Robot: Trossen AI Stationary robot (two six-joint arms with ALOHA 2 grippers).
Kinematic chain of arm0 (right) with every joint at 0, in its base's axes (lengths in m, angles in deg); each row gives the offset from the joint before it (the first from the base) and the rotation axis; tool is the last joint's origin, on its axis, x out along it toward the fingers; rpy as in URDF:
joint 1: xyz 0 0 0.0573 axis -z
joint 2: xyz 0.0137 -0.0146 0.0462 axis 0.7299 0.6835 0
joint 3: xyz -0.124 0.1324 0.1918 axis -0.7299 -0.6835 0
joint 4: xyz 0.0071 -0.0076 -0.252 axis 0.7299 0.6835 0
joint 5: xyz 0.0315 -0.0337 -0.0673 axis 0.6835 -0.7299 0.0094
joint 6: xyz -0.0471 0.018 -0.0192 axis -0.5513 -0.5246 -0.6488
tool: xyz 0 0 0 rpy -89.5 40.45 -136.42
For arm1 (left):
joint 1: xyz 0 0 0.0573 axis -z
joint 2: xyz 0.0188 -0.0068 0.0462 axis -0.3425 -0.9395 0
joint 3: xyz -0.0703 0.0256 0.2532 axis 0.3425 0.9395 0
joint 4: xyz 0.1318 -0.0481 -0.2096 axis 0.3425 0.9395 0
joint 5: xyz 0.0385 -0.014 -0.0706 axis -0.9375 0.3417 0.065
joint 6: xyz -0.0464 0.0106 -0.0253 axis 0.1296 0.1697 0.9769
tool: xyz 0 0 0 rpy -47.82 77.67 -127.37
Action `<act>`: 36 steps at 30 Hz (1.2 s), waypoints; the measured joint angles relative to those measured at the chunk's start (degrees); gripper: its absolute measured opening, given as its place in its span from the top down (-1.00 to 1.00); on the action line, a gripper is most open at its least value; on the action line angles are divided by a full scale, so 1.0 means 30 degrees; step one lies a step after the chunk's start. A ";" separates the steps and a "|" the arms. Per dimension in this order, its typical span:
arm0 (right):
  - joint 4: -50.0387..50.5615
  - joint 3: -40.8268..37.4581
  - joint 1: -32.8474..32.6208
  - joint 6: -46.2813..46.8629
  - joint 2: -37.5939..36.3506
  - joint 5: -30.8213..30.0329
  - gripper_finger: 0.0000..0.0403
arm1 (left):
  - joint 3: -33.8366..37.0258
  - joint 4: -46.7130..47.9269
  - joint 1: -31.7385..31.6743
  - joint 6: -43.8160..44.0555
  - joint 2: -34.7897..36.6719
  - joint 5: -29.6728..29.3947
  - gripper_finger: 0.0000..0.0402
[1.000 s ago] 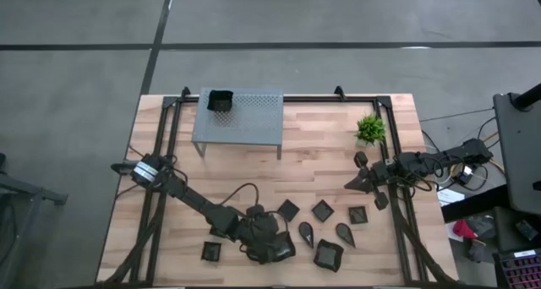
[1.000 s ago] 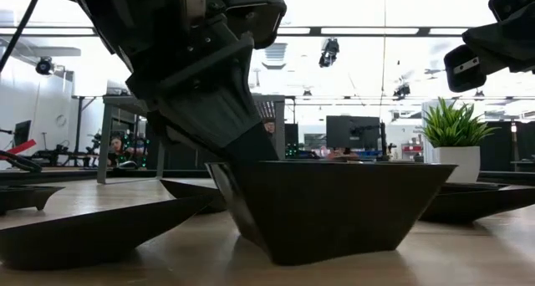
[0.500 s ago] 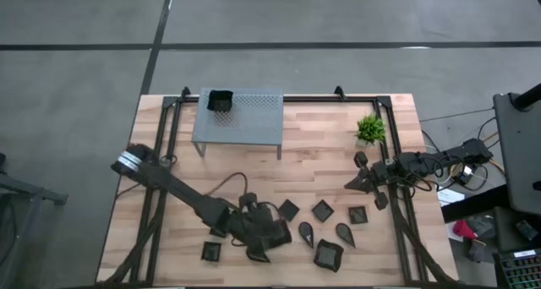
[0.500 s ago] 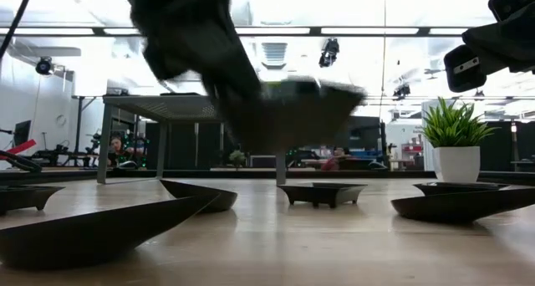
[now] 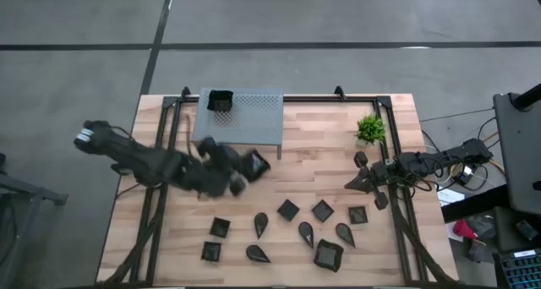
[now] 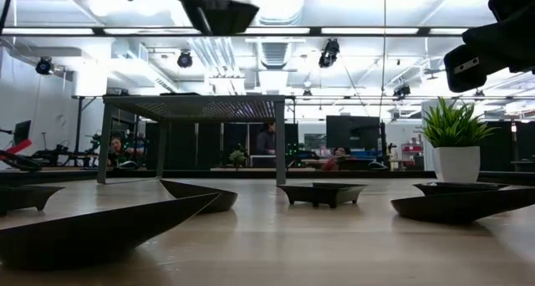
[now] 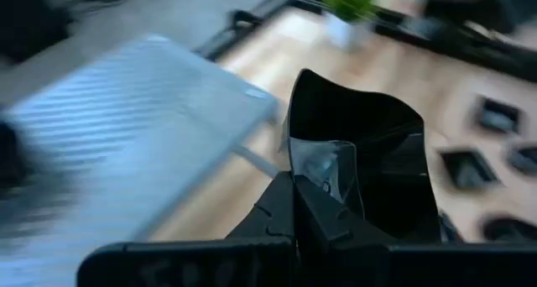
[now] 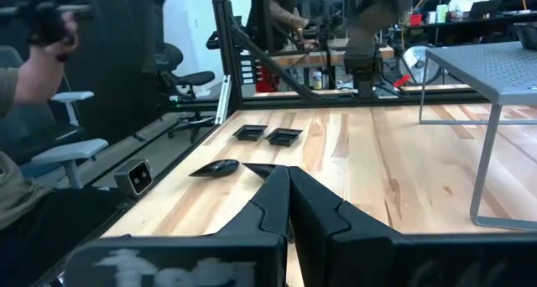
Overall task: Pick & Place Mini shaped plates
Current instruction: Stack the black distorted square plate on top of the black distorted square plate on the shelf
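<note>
Gripping a wavy-rimmed plate (image 7: 369, 165), the left end effector (image 7: 294, 186) hangs clamped beside the grey stand (image 5: 238, 118).

Plates (image 5: 288, 209) were all black, incl. the wavy-rimmed plate (image 7: 369, 165) near the stand. Stand (image 5: 249, 120) was grey, with a perforated dot pattern. Plant (image 5: 369, 128) beyond it was green, in a white pot (image 6: 456, 164). Table (image 5: 321, 166) was light wood planks.

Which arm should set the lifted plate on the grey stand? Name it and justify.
Left. Its hand grips the wavy-rimmed plate beside the stand; the right hand waits, shut, near the plant.
</note>
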 joint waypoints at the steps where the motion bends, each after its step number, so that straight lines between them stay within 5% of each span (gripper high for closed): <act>1: 0.0000 -0.0004 0.0000 0.0000 0.0003 0.0000 0.96 | 0.0000 0.0290 -0.0588 0.0053 0.0474 -0.0018 1.00; 11: 0.0000 -0.0002 0.0000 0.0000 -0.0004 0.0000 0.96 | 0.0007 0.0755 -0.8553 -0.1584 0.3934 0.2189 1.00; 20: 0.0005 0.0003 0.0000 0.0000 -0.0004 0.0000 0.96 | 0.0007 0.0747 -1.6289 -0.0636 0.4329 0.7574 1.00; 27: 0.0005 -0.0002 0.0000 0.0000 -0.0011 0.0000 0.96 | 0.0029 0.1295 -1.8604 -0.0233 0.2929 0.9793 1.00; 36: 0.0002 -0.0004 0.0000 0.0000 -0.0011 0.0000 0.96 | 0.0058 0.1672 -1.9047 -0.0221 0.1563 0.8760 1.00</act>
